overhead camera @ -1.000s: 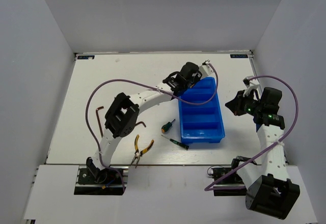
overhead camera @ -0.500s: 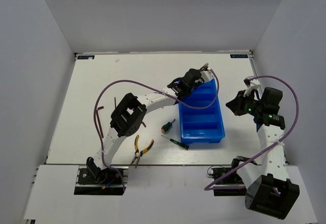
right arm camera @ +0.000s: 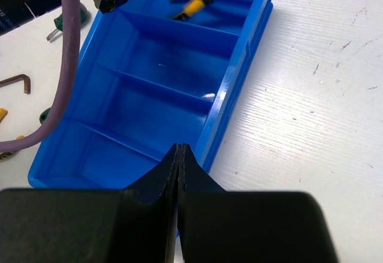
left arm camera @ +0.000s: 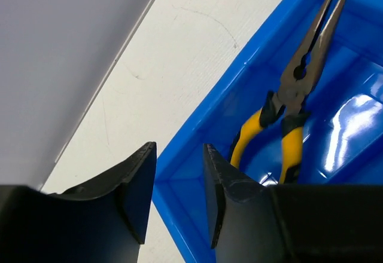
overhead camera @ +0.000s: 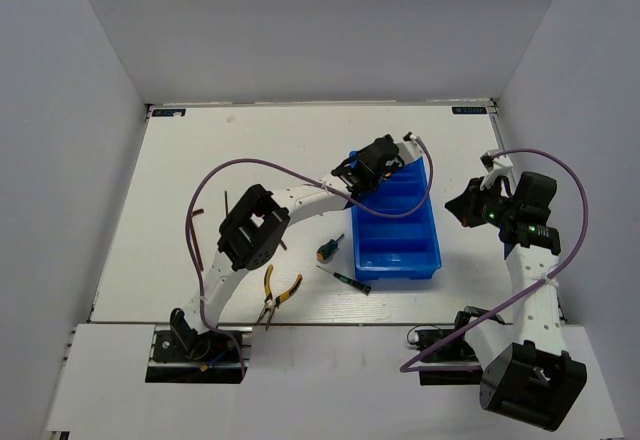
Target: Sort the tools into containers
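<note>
**Status: early stage.** One tool sorted; the rest are still outside the containers.

**Done.** One pair of yellow-handled pliers [left arm camera: 287, 104] lies flat in the end compartment of the blue tray [left arm camera: 222, 101], the one farthest from the arm bases. The other three compartments show nothing in them in the right wrist view.

**Left gripper** [left arm camera: 178, 194]: it hangs over the far-left corner of that end compartment. Its jaws stand apart with nothing between them and are clear of the pliers.

**Right gripper** [right arm camera: 179, 155]: its jaws are pressed together and hold nothing. It sits just beside the tray's long right-hand wall.

**Outstanding, on the table** [overhead camera: 200, 150], left of the tray:
- second yellow-handled pliers [overhead camera: 278, 295]
- stubby green-handled screwdriver [overhead camera: 328, 250]
- thin dark screwdriver [overhead camera: 345, 278]
- at least one L-shaped hex key [right arm camera: 15, 82], with others largely hidden behind the left arm and its cable

**Judgement.** Most of the sorting remains. Each kind of tool still out presumably takes one of the unused compartments.
</note>
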`<state>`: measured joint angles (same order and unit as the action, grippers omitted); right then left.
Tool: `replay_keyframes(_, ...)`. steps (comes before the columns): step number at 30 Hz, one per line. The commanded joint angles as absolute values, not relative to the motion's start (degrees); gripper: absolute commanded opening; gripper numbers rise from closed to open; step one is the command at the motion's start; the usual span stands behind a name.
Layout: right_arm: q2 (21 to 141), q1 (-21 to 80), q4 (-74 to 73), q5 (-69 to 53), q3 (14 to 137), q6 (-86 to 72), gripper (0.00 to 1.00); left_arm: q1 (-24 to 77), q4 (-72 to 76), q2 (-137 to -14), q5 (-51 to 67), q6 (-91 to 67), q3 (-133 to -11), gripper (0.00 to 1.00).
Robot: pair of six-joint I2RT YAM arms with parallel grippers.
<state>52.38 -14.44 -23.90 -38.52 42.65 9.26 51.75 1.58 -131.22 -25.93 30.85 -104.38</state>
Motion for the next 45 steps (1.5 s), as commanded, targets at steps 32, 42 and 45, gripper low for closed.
replay_keyframes(32, 59.9, -15.4, -34.4, -51.7, 49.7, 16.3, 0.45, 44.4, -42.1, -80.3, -20.6, -52.6, -43.3, 0.39)
replay_keyframes(42, 60.3, -15.4, -34.5, -51.5, 49.7, 16.4, 0.45, 44.4, -38.9, -73.5, -17.0, -48.6, -42.3, 0.45)
replay_keyframes(45, 60.6, -15.4, -34.3, -51.4, 49.6, 16.3, 0.45, 44.4, -36.8, -72.9, -15.7, -47.3, -40.9, 0.46)
